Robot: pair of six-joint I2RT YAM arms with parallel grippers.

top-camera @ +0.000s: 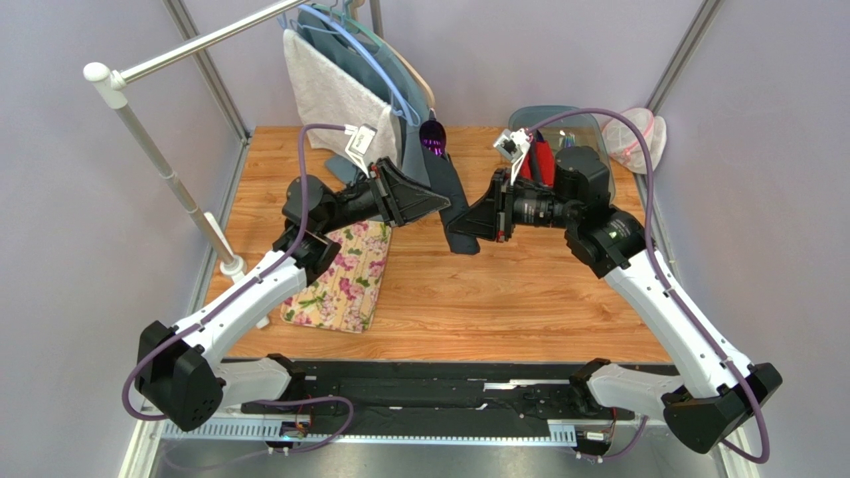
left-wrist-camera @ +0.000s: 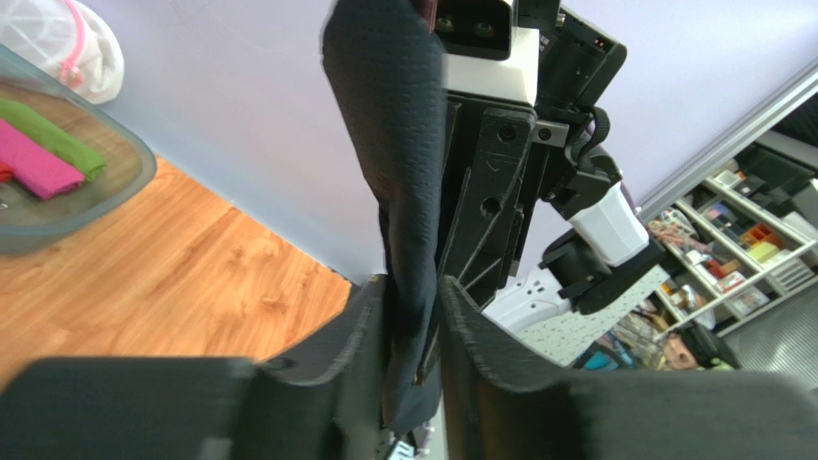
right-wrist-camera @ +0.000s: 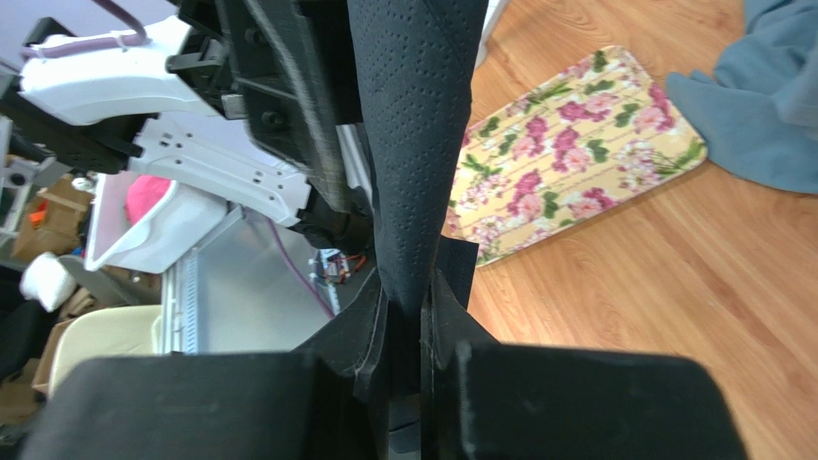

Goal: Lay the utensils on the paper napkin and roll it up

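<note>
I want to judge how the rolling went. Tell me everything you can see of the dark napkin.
The napkin is very dark, finely dimpled paper, gathered into a long narrow strip rather than lying flat. It is held up above the table. The right gripper pinches one end in its jaws; the jaws of the left gripper flank the strip near its middle, grip unclear.

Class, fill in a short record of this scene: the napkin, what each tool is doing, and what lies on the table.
Paper napkin: dark, held upright in mid-air
Right tool: shut on the napkin
Left tool: napkin between its fingers; firmness of grip unclear
Floral mat: flat on the wooden table, left side
Utensils in napkin: a purple head visible at the top end
</note>
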